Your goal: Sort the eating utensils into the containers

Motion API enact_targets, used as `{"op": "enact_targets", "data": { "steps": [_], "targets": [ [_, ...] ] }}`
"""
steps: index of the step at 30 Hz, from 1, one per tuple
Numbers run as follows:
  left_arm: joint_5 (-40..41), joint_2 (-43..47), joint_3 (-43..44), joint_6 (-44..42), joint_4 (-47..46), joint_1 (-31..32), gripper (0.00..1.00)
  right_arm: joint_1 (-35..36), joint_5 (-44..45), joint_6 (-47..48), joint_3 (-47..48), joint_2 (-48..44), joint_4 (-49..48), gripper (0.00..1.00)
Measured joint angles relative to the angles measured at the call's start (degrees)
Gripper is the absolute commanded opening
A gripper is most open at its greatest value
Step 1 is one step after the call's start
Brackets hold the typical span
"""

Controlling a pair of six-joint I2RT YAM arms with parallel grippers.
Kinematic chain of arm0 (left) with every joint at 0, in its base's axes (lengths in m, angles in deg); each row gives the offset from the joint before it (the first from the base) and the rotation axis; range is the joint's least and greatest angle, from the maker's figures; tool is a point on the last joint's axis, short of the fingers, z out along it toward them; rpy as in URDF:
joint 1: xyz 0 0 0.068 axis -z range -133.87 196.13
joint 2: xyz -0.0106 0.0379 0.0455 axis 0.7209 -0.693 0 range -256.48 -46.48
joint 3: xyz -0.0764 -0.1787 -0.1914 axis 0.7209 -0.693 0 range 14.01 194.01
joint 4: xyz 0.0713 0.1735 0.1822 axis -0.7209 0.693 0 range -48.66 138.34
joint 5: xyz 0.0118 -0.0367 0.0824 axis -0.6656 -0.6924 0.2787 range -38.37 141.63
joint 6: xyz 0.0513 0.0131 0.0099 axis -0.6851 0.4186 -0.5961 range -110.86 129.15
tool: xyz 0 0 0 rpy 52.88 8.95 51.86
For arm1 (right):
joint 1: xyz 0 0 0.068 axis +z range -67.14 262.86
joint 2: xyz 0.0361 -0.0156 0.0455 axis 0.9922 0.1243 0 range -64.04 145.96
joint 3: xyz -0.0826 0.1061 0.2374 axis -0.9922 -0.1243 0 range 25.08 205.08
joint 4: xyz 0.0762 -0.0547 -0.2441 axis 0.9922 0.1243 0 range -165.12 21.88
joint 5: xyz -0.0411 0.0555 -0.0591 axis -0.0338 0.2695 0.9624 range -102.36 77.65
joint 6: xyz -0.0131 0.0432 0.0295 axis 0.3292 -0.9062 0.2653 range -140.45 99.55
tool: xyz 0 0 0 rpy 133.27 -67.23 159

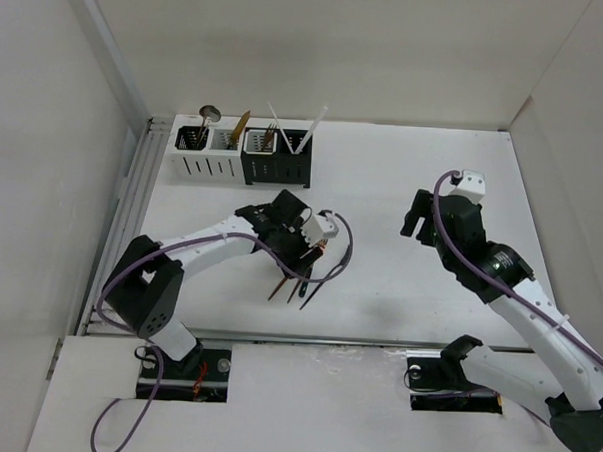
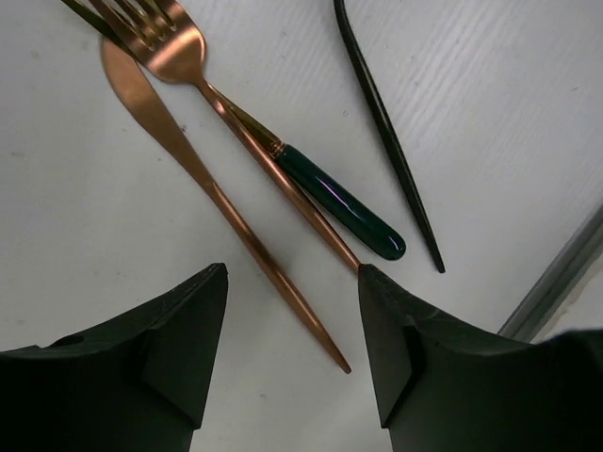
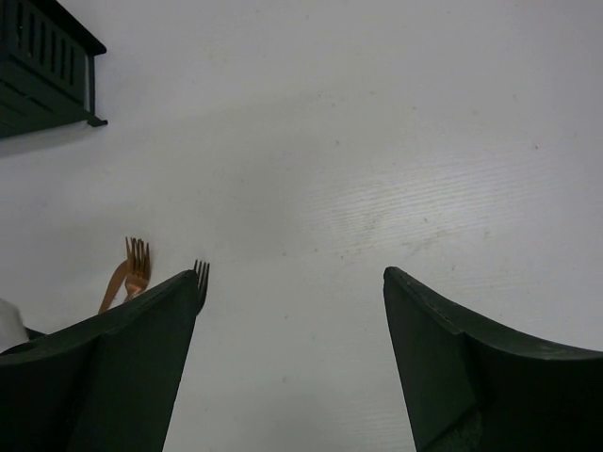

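Several utensils lie side by side on the table under my left gripper (image 1: pixel 302 254). The left wrist view shows a copper knife (image 2: pixel 188 160), a copper fork (image 2: pixel 170 47), a dark green handle (image 2: pixel 344 207) and a thin black utensil (image 2: pixel 386 141). My left gripper (image 2: pixel 292 273) is open just above them, the knife's handle tip between the fingers, nothing held. My right gripper (image 1: pixel 417 216) is open and empty over bare table (image 3: pixel 292 273). The containers stand at the back left: white caddies (image 1: pixel 207 154) and a black caddy (image 1: pixel 276 159), with a spoon, a copper piece and white sticks standing in them.
A metal rail (image 2: pixel 561 273) runs along the table's near edge, close to the utensils. White walls enclose the table on the left, back and right. In the right wrist view a black caddy corner (image 3: pixel 42 66), copper fork tines (image 3: pixel 138 259) and black fork tines (image 3: pixel 201 273) show at the left.
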Motion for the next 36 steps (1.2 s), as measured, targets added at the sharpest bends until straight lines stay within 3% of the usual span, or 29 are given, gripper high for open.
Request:
{"op": "enact_targets", "data": {
  "steps": [2,9,18,21,22,23,36],
  "targets": [
    [1.75,-2.43,-0.46,0.57,-0.20,1.05,0.48,0.24,0.94,-0.22,0.02,-0.42,1.01,0.84],
    [9.11,-7.58,-1.62,2.95,-2.19,1.11,0.47,0.57,2.75,-0.42,0.28,-0.94,4.07,0.84],
    [11.85,-10.01,-0.20,3.96,-3.15,1.75,0.47,0.59,4.26,-0.81,0.44,-1.97,4.98,0.84],
    [12.20,-12.41,2.75,4.24,-2.38,2.01,0.34,0.59,4.92,-0.55,0.50,-1.99,4.98,0.84],
    [12.26,-13.25,3.63,4.37,-2.25,2.01,0.22,0.59,5.16,-0.28,0.55,-1.97,4.98,0.84],
    [12.22,-13.88,4.39,4.59,-2.29,2.01,0.01,0.59,5.44,-0.13,0.63,-1.95,5.05,0.84],
    [7.76,-19.23,12.72,7.30,1.25,-4.04,0.00,0.59,8.85,2.29,2.69,-1.84,4.92,0.84]
  ]
}}
